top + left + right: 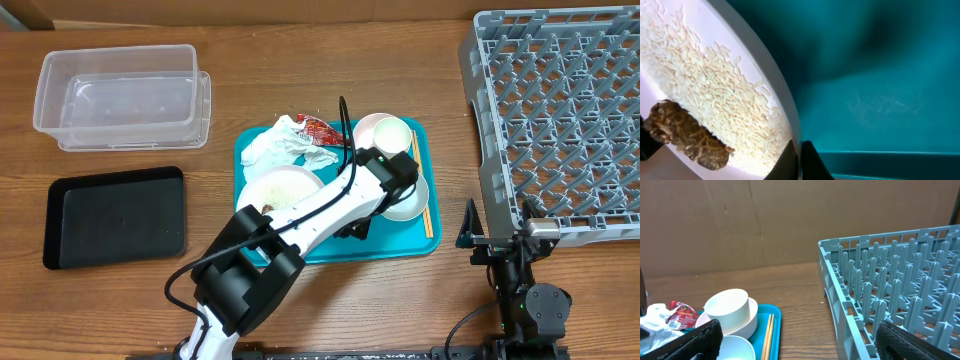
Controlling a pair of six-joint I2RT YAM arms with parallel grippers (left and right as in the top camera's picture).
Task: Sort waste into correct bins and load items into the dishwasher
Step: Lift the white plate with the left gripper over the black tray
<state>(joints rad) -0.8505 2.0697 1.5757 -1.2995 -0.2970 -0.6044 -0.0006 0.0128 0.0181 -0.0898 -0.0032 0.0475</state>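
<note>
Open room: bare desk runs between the teal tray and the dish rack to its right. Another strip separates the teal tray from the clear tub and the black tray on the left. The teal tray itself is crowded. The napkin and red wrapper lie at its far side, the white bowls sit at its right, and the chopsticks lie along its right edge. The plate sits on the near left part of the teal tray, carrying rice and a brown scrap. In the wrist view I see the left hand closed down narrow right at the plate's rim. The rim runs into the slit between the two fingers, so I read it as pinched there, just above the teal tray's floor and near its raised lip. The left arm reaches diagonally from the near edge of the desk over the plate, wrist folded back above the teal tray's middle, hiding the hand from overhead. The right hand hovers well above the desk just off the rack's near left corner, fingers spread wide and empty, facing the far side of the desk.
</note>
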